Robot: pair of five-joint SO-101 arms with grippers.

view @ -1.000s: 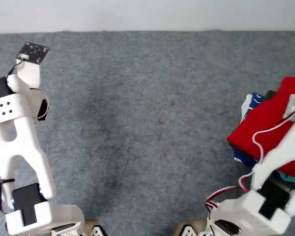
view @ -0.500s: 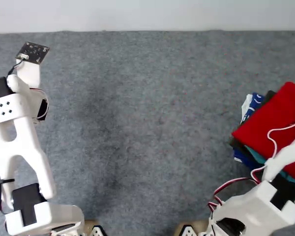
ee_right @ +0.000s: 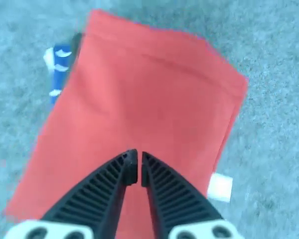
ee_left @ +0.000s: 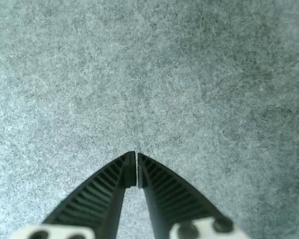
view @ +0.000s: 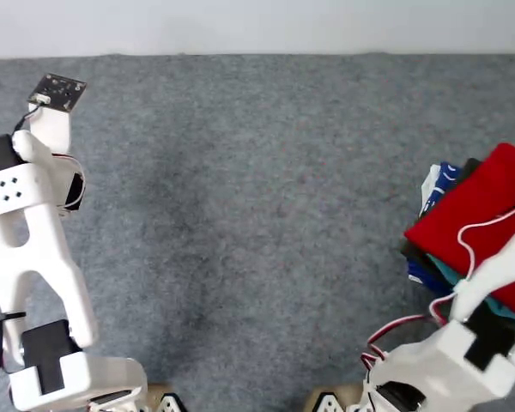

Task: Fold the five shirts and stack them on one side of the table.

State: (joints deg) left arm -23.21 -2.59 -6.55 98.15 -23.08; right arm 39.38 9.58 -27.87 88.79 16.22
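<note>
Right wrist view: right gripper closed, empty, above red shirt topping stack; lift clear vertically, avoiding snags. Left gripper closed over table.

Left gripper closed; right gripper closed.

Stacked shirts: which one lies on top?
The red shirt; it lies uppermost, while the blue shirt only peeks out from beneath its edge.
</note>
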